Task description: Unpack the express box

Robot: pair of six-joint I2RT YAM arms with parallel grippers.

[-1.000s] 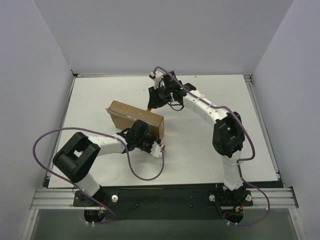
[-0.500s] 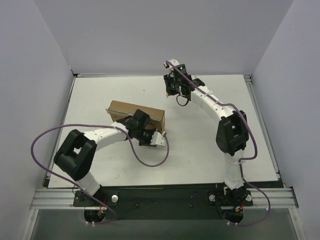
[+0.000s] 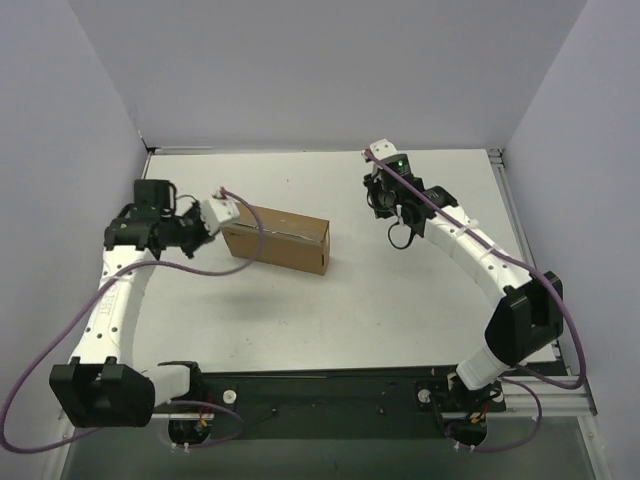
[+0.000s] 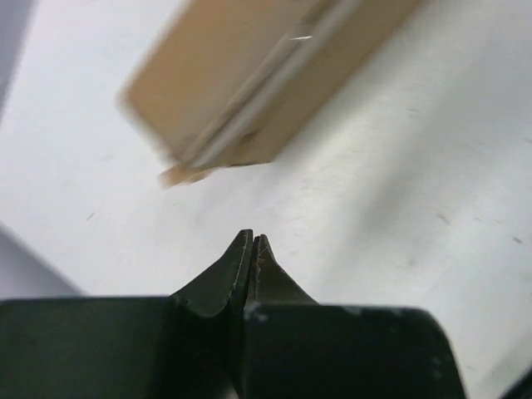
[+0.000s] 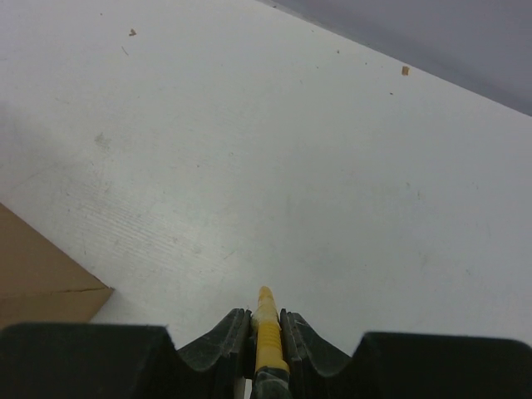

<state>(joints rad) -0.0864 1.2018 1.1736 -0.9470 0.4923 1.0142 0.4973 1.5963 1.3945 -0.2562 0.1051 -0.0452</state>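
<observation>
Left claw (image 4: 253, 240) pinched closed, flat brown cardboard express box (image 3: 276, 240)

Your left gripper (image 4: 253, 241) has swung from the express box's (image 3: 285, 238) 6 o'clock side round to its 9 o'clock end and pinched shut on nothing. Your right gripper (image 5: 264, 314), carrying the yellow knife (image 5: 266, 331), has backed away from the box toward 2 o'clock.

The express box (image 4: 249, 83) was blurred and cropped at top; the right gripper (image 5: 264, 316) hid most of the yellow tool (image 5: 266, 337).
</observation>
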